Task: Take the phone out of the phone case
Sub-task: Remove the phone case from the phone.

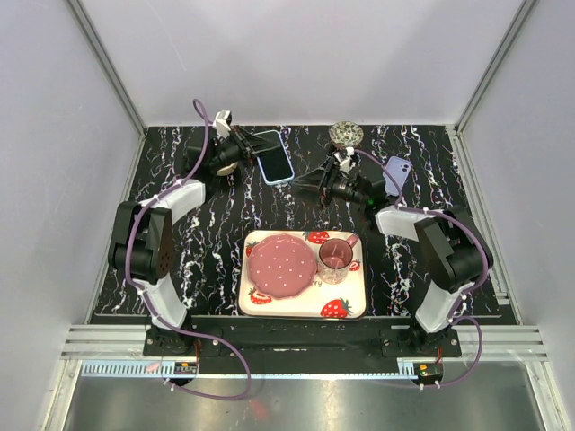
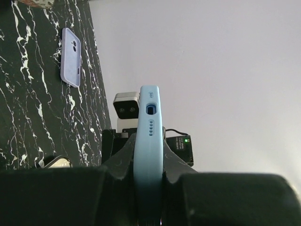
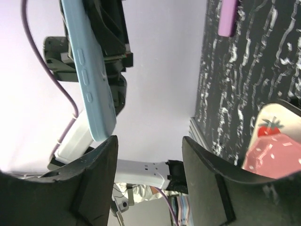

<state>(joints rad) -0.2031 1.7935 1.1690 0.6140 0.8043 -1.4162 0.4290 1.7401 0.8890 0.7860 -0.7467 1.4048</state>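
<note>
My left gripper [image 1: 252,149] is shut on the sky-blue phone case [image 1: 276,156] and holds it off the table at the back left, the phone still in it, dark screen up. In the left wrist view the case [image 2: 149,127] stands edge-on between the fingers [image 2: 121,155], port end outward. An empty lilac phone [image 1: 398,172] case lies flat on the black marbled table, open side up, at the back right; it also shows in the left wrist view [image 2: 71,57] and the right wrist view [image 3: 228,18]. My right gripper [image 1: 311,185] is open and empty, to the right of the sky-blue case [image 3: 88,70], not touching it.
A white strawberry tray [image 1: 298,307] at the near middle holds a pink dotted plate [image 1: 281,267] and a pink glass [image 1: 335,258]. A small patterned bowl [image 1: 345,134] stands at the back edge. Grey walls close in the table on three sides.
</note>
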